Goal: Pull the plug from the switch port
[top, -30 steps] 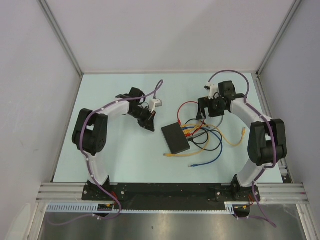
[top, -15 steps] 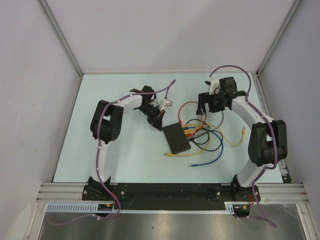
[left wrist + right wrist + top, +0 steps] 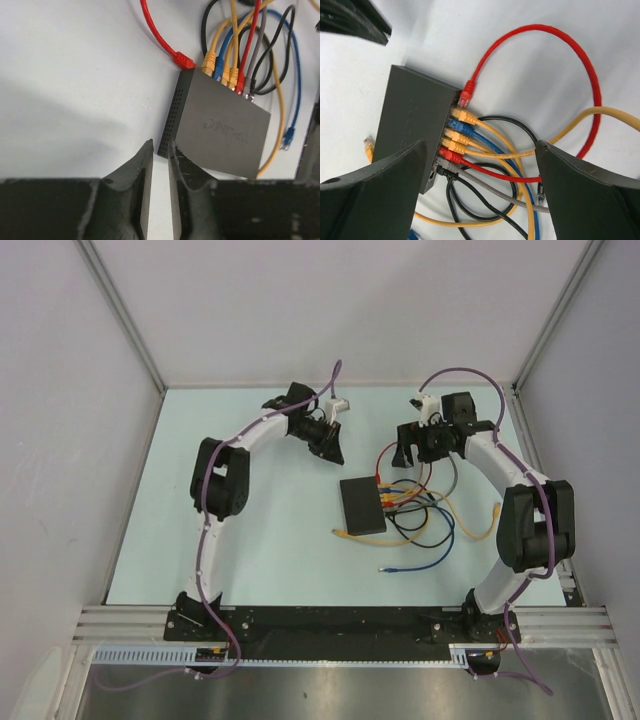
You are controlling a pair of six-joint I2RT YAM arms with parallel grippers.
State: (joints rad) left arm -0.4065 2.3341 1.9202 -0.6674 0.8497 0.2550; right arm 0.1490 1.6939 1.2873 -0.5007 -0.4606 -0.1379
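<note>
The switch [image 3: 362, 506] is a flat black box mid-table, also in the left wrist view [image 3: 220, 127] and the right wrist view [image 3: 412, 117]. A row of plugs [image 3: 452, 145] (yellow, blue, yellow, yellow, red, grey, black) sits in its right side. A red plug [image 3: 466, 95] lies at its far corner; I cannot tell if it is seated. My left gripper [image 3: 328, 447] [image 3: 160, 150] hangs behind the switch's left corner, empty, with only a thin slit between its jaws. My right gripper [image 3: 412, 452] [image 3: 480, 172] is wide open above the plugs and cables.
Loose cable loops in red, yellow, blue, black and grey spread right of the switch [image 3: 425, 515]. Free plug ends lie on the table: yellow [image 3: 342, 534], blue [image 3: 385, 568], yellow [image 3: 497, 508]. White walls enclose the table on three sides.
My left gripper has swung away and to the right, to behind the switch. The switch and its cables have shifted slightly right and away. My right gripper has barely moved.
</note>
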